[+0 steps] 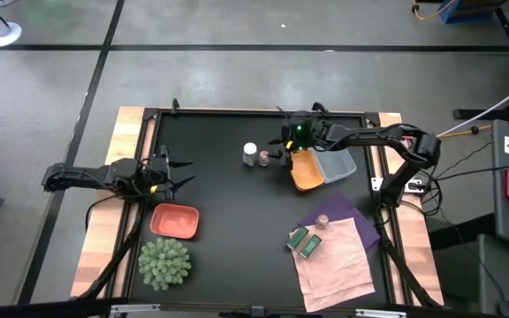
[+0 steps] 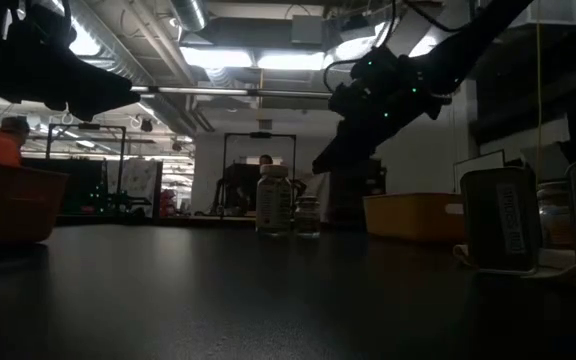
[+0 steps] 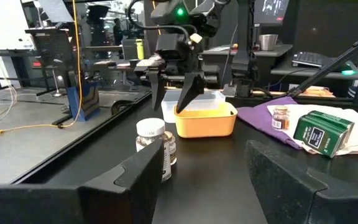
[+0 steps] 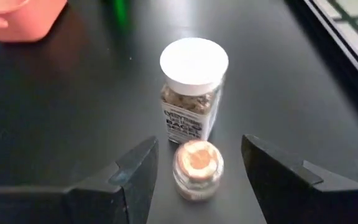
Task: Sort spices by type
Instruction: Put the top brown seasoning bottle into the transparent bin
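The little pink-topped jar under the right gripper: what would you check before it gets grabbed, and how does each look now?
1. Right gripper open: ok.
2. Small pink-topped jar between its fingers: not yet; gripper not closed on it.
3. Jar upright: ok.
4. White-capped jar clear of the fingers: cannot tell; it stands right beside the small jar.
5. Orange tray nearby has room: ok, looks empty.
6. Left gripper out of the way: ok, waiting at the table's left side beside the salmon-red tray.

White-capped jar (image 4: 193,87) upright, beside pink-topped jar (image 4: 197,168); green packets (image 1: 305,241) apart.
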Available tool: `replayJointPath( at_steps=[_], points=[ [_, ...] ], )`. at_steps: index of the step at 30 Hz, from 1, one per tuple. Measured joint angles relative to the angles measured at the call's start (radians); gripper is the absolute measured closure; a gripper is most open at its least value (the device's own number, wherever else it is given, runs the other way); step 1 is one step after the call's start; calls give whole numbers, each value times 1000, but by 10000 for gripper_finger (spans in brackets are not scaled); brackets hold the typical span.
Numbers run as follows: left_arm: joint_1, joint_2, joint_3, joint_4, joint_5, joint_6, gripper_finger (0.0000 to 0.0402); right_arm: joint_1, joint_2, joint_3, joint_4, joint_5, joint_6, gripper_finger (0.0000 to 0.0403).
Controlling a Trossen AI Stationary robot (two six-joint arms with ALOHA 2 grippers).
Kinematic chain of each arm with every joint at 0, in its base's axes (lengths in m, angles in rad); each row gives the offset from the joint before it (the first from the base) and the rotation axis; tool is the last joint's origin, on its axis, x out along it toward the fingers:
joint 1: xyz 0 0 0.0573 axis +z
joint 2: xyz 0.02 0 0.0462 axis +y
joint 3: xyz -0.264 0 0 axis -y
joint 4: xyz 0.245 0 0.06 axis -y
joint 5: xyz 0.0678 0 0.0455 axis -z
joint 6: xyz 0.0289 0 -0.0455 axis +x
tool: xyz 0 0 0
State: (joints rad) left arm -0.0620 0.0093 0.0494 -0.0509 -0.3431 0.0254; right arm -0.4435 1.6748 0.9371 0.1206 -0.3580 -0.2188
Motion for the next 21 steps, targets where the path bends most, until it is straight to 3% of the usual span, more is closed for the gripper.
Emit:
replayJointPath(
  at_steps=[3,10,21],
  points=[
    [0,0,0,0,0,0,185,33,33,0,38,12,-67,173],
    [0,0,0,-8,0,-1,185,73,66,0,71,156,-96,173],
    [0,0,1,-13,0,-3,185,70,71,0,70,168,-95,173]
  ],
)
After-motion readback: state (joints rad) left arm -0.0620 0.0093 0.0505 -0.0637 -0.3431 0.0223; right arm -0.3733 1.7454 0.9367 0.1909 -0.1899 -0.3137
